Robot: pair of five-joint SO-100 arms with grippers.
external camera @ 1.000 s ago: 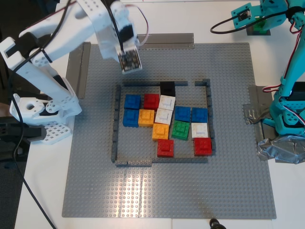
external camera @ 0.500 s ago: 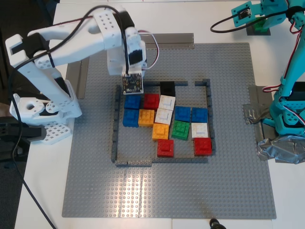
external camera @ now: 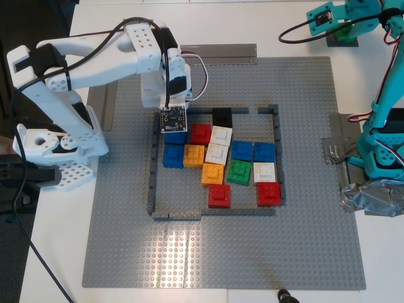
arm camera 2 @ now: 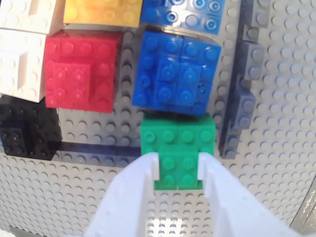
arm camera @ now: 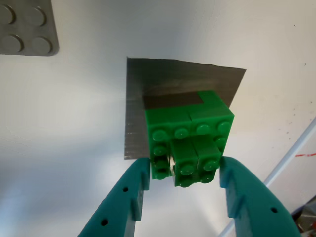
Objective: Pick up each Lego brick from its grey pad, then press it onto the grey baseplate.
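My second gripper (arm camera 2: 177,168), white, is shut on a green Lego brick (arm camera 2: 177,136) and holds it low on the grey baseplate (arm camera 2: 276,148), against a blue brick (arm camera 2: 175,74) in a corner of the dark frame (arm camera 2: 242,89). In the exterior view its wrist (external camera: 173,118) hides that brick. My first gripper (arm camera: 185,180), teal, has its fingers against the sides of another green brick (arm camera: 190,128), which rests on a grey pad (arm camera: 148,84). That brick also shows at the exterior view's top right (external camera: 345,33). A third green brick (external camera: 238,172) sits on the baseplate (external camera: 303,240).
Red, blue, orange, white and black bricks fill the upper part of the dark frame (external camera: 153,164). The white arm's base (external camera: 53,151) stands at the exterior view's left, the teal arm's base (external camera: 382,151) at its right on grey tape. The baseplate's front quarter is bare studs.
The white arm has swung down and forward, bringing its gripper from above the plate's back to the frame's upper left corner. The teal arm has not moved.
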